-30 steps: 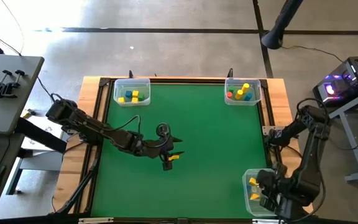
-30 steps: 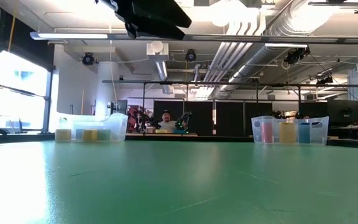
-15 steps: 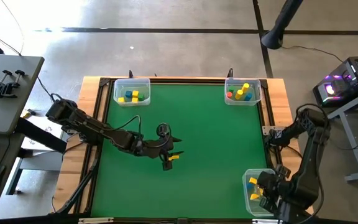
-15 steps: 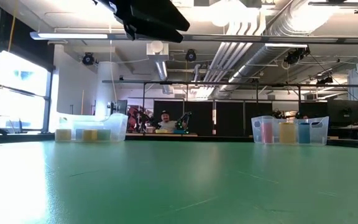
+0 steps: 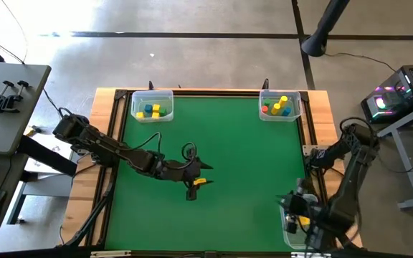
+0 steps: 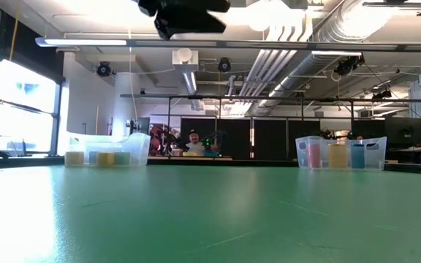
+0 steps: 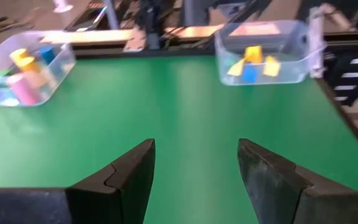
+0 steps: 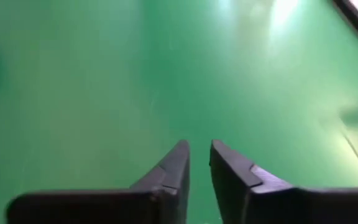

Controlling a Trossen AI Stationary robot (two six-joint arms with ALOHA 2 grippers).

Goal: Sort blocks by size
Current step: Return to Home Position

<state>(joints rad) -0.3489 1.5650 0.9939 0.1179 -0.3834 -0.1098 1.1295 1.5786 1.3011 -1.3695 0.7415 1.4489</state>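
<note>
The blocks lie in three clear bins. The far-left bin [image 5: 152,106] holds yellow, blue and green ones. The far-right bin [image 5: 280,105] holds red, yellow, blue and green ones. The near-right bin [image 7: 266,43] holds yellow ones and a blue one. My left gripper [image 5: 192,185] hangs high over the middle of the green mat [image 5: 242,158], open, with nothing between its fingers [image 7: 135,168]. My right gripper [image 5: 292,206] is at the near-right bin's left rim, above the mat. Its fingers [image 8: 179,162] stand a narrow gap apart with nothing between them.
A raised black frame [image 5: 110,136] edges the mat. The low view shows bare mat from the near edge to the two far bins [image 6: 108,150] [image 6: 340,153], with my left gripper [image 6: 185,14] high above it. A person sits far behind the table.
My right gripper has swung from over the near-right bin toward the table's left and turned about its wrist; it now stands beside the bin, over the mat. My left gripper has turned a little in place.
</note>
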